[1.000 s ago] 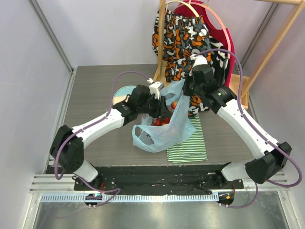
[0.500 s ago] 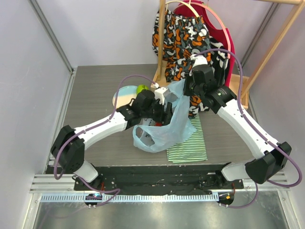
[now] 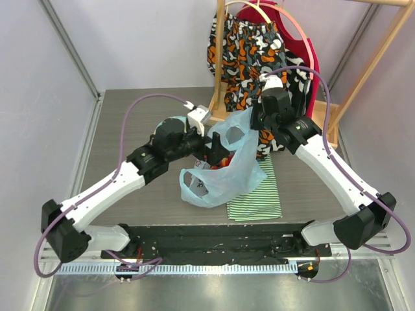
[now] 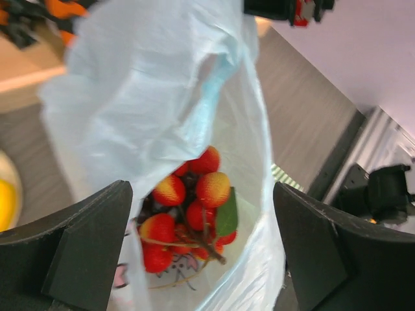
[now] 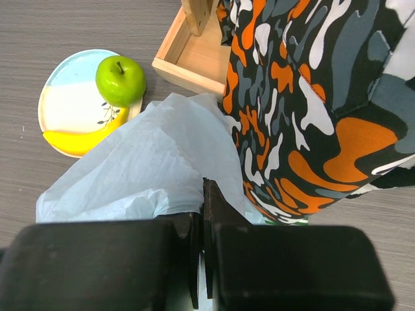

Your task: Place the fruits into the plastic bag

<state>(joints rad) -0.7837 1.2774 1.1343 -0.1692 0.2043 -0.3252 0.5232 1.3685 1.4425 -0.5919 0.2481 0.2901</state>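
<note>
- Thin translucent light-blue plastic bag (image 3: 224,173) mid-table (image 3: 130,123), mouth up, touching green-and-white striped cloth (image 3: 258,197).
- Small red lychee-like fruits on a twig lying at bag bottom.
- Green apple (image 5: 120,80) and yellow banana (image 5: 79,140) on pale round plate (image 5: 68,103) just beside bag.
- Left gripper (image 3: 216,151) at bag mouth, fingers spread wide, gripping nothing.
- Right gripper (image 5: 202,223) clenched on bag's upper edge, holding it up.

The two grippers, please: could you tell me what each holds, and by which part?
The right gripper pinches the plastic bag by its upper edge; the open left gripper holds nothing.
</note>
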